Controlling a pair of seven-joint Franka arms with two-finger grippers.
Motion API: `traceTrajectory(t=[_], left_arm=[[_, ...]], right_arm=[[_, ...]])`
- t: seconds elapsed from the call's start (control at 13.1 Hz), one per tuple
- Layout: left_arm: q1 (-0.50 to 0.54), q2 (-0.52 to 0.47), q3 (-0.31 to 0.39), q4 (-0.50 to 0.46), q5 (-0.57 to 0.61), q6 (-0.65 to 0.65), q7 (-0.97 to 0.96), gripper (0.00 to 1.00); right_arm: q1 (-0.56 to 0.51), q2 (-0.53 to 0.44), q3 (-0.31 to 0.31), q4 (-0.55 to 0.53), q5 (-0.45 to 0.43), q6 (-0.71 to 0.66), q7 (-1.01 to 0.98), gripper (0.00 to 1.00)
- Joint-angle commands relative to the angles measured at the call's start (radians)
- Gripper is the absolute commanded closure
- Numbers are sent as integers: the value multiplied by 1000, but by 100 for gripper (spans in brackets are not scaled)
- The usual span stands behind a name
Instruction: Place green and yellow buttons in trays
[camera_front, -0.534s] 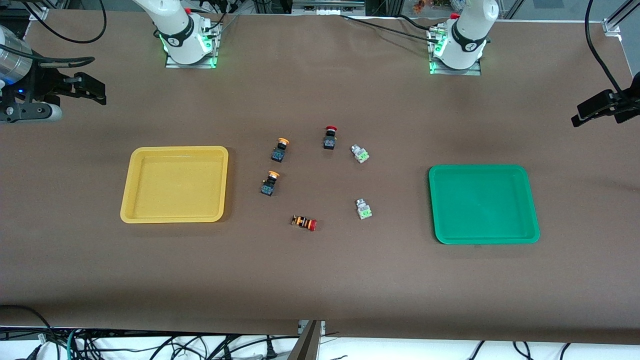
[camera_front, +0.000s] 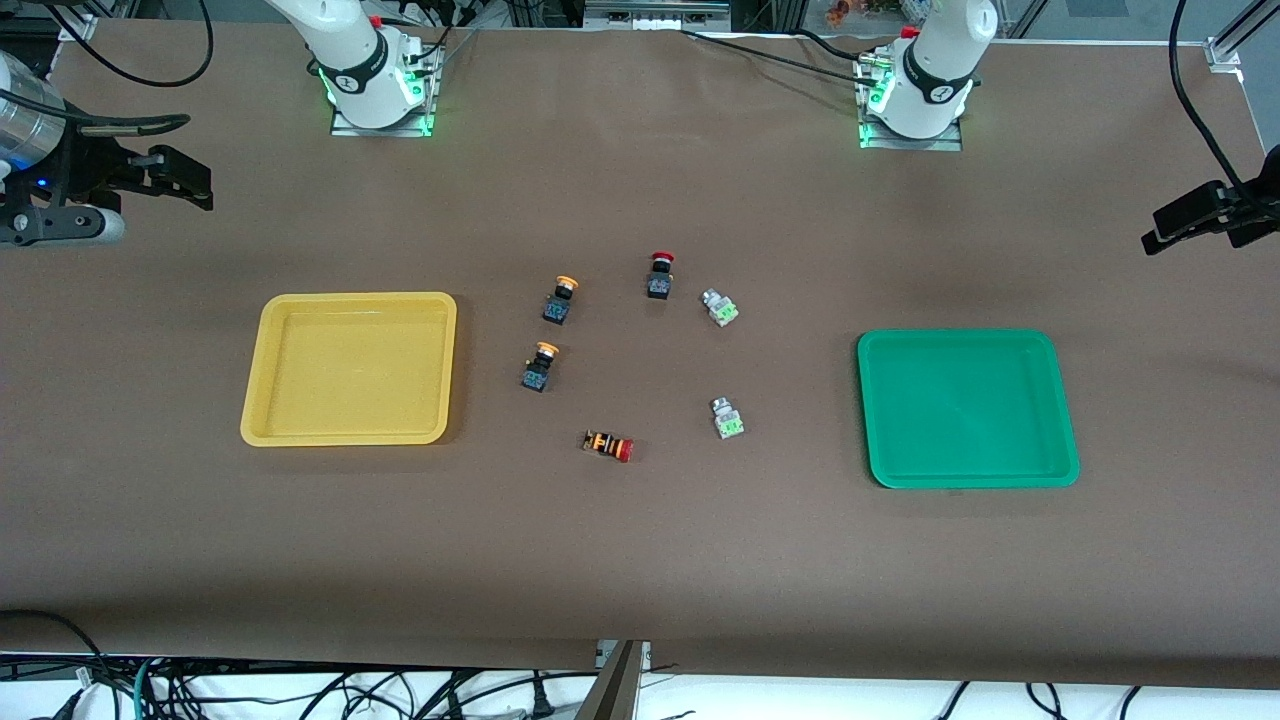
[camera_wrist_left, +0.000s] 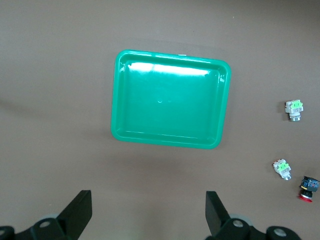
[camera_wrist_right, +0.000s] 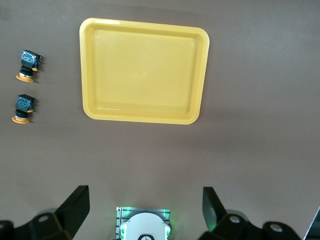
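Nothing sorted yet: both trays are bare, all switches loose mid-tabletop. The yellow tray (camera_front: 349, 369) lies toward the right arm's end, the green tray (camera_front: 966, 408) toward the left arm's end.

Two yellow-capped buttons sit just beside the yellow tray: one (camera_front: 561, 299) farther from the front camera, one (camera_front: 540, 366) nearer. Two grey-green buttons lie closer to the green tray: one (camera_front: 720, 308) farther from the camera, one (camera_front: 728, 419) nearer. I skip the red-capped black switch (camera_front: 659, 274) and the orange-striped red-capped switch (camera_front: 609, 445).

Left pincer (camera_wrist_left: 149, 212) hangs high over the left arm's end edge of the tabletop, fingers spread wide, holding nothing; its wrist view looks down on the green tray. Right pincer (camera_wrist_right: 145, 207) hangs high over the right arm's end edge, also wide open and empty.

Handling, my guess: tiny, light, rigid plastic, not fragile, but smooth and prone to tip or skid if a finger nudges one first. I'd grip across the squarish body's flat sides, low, not on the round cap, which could slip or roll. The yellow ones lie on their sides; the grey-green ones seem to lie on their sides too, so I'd line the fingers up across the short width.
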Motion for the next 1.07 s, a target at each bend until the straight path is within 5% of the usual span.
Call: traceTrajectory(t=[0.0,0.46,0.99], left_arm=[[7,9,-9,24,11,-22,0,0],[-76,90,-37,39,5,-14,-24,0],[-255,350,-43,113,16,-10,-23,0]], right_arm=[[3,47,-1,28,14,-11,-4,0],[57,249,5,27,13,97,25,0],[340,534,7,14,143,505,634,0]])
